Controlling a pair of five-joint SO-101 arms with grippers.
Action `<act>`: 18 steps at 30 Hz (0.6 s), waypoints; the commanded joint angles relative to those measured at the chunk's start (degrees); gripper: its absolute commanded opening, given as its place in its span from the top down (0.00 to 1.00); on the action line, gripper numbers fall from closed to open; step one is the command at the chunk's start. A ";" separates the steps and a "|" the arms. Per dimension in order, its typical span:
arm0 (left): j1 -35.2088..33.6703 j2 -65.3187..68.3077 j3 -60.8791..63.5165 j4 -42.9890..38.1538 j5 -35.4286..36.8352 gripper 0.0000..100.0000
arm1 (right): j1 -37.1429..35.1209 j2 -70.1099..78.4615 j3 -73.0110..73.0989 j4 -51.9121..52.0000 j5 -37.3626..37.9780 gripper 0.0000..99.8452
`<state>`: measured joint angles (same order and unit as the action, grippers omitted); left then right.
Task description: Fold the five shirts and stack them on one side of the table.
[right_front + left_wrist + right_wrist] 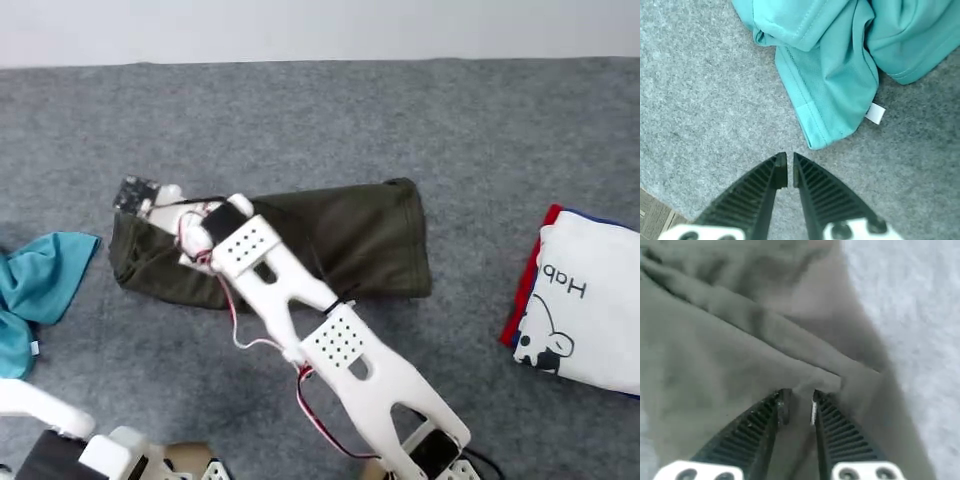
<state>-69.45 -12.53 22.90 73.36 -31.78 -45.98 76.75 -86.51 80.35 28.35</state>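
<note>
1. Reaching from the near edge of the table towards its far left with the right arm [340,340], a white perforated-plastic arm trailing red and white wires.
2. Pinching with the right gripper [799,405], its black ribbed jaws standing only narrowly apart and closing on a raised fold of the dark olive-green cloth shirt [350,240].
3. Lying across the middle of the grey felt-like table top [400,130] as a long, partly folded band, and bunching up at the left end under that gripper.
4. Hovering with the left gripper [789,167] over bare grey surface, its black ribbed jaws almost meeting at the tips and gripping nothing.
5. Lying crumpled just beyond those tips as a teal smooth-knit shirt [840,75], with a stitched hem pointing towards the jaws and a small white sewn-in tag [875,114] sticking out at one side.
6. Sitting, in the high view, at the left edge of the table [45,270], near the bunched end of the olive shirt but not touching it.
7. Resting at the right edge as a folded stack, well apart from the olive shirt: a white shirt with black print [600,310] lying on top, a red shirt [522,295] peeking out beneath along the left side, and a thin blue edge [598,216] showing at the far side.
</note>
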 commanded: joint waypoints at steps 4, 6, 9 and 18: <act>0.26 -2.11 -0.31 -1.05 0.18 0.96 | 2.95 -5.67 -10.02 8.04 0.18 0.92; 0.44 -2.11 -0.31 -1.05 0.26 0.96 | 2.86 -8.31 -9.85 11.65 0.09 0.92; 0.44 -2.29 -0.31 -1.05 0.26 0.96 | 2.86 -11.30 -9.67 16.13 -0.97 0.92; 0.44 -2.11 -0.31 -0.88 0.26 0.96 | 1.80 -16.48 -9.41 22.81 -12.75 0.95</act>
<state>-69.45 -12.53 22.90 73.36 -31.78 -43.78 65.67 -93.10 100.48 18.33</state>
